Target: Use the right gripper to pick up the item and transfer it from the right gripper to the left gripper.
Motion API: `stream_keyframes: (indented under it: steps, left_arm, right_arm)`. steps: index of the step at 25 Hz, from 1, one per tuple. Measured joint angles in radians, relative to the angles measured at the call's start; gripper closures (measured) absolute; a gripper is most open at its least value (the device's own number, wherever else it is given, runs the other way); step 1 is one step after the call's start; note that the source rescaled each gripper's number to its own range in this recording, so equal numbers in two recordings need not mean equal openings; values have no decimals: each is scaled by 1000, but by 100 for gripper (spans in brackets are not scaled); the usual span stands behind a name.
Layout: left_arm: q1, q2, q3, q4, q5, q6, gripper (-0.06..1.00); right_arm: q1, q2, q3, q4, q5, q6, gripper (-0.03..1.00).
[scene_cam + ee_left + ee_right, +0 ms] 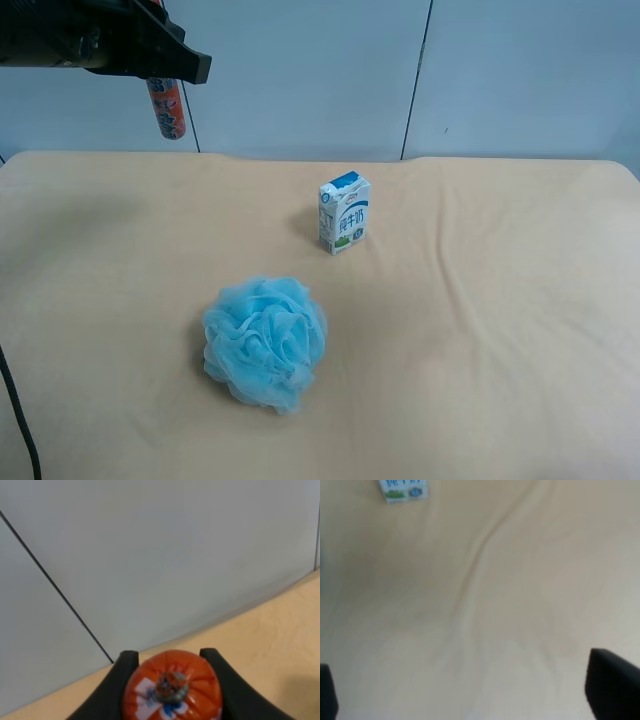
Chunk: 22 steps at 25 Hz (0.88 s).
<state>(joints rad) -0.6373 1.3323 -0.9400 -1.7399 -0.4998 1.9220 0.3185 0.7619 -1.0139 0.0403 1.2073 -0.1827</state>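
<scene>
L gripper (pixel 168 68) up high, arm approx. level. Jaws clamped on item (pixel 166 112), which hangs upright below the claw. Pouf (pixel 265 340) & carton (pixel 345 213) on cloth (pixel 480 330), well below it. R gripper (pixel 470 690) faces down over cloth, jaws spread wide, holding nothing.

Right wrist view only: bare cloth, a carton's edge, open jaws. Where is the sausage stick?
Observer: The item is clamped in the left gripper.
Operator: On the table or lifted?
Observer: Lifted; the exterior high view shows it hanging before the wall, at that view's upper left.
Operator: Anything else on the cloth?
Observer: A blue bath pouf lies apart from the milk carton, nearer that camera.
</scene>
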Motion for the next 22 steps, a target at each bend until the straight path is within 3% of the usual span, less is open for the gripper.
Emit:
stream_keyframes:
  steps: [8, 22]
  left_arm:
    - [0, 0, 0, 0, 0, 0, 94]
    - [0, 0, 0, 1, 0, 0, 94]
  right_arm:
    - [0, -151, 237, -87, 5, 92, -3]
    - [0, -469, 431, -40, -105, 128, -3]
